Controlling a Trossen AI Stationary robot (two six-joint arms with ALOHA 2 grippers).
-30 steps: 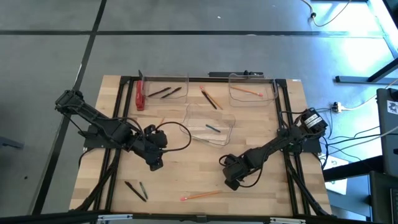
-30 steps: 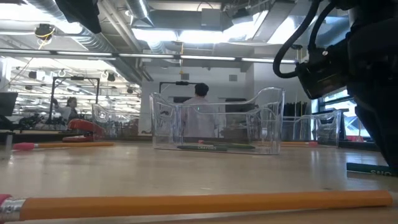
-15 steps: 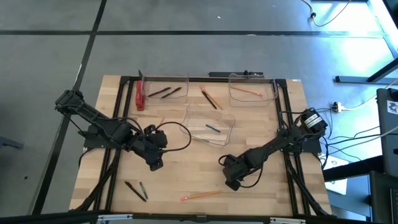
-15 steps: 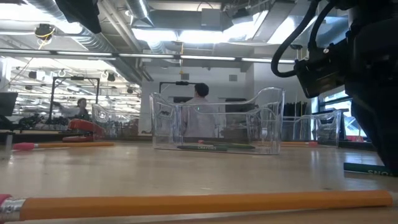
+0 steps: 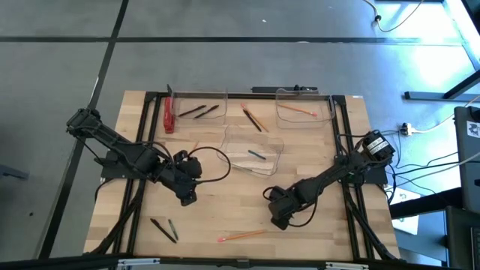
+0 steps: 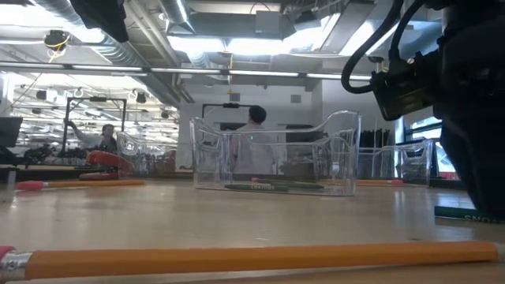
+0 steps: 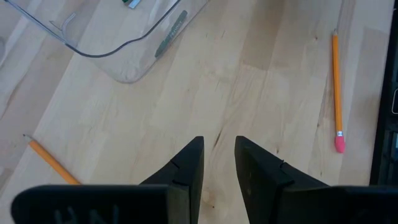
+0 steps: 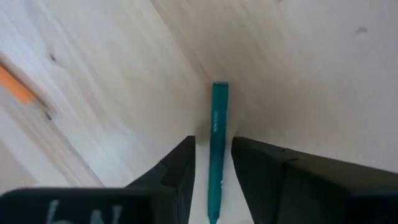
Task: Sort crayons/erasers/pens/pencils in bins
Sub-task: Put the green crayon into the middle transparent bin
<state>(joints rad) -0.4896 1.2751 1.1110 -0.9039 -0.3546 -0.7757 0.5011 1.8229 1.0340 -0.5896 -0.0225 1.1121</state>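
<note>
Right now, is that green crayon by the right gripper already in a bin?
No, the green crayon lies on the bare wooden table between the right gripper's fingers.

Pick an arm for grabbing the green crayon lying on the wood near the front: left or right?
Right. The right gripper already straddles the green crayon, fingers on either side of it. The left gripper is over bare wood with nothing between its fingers.
</note>
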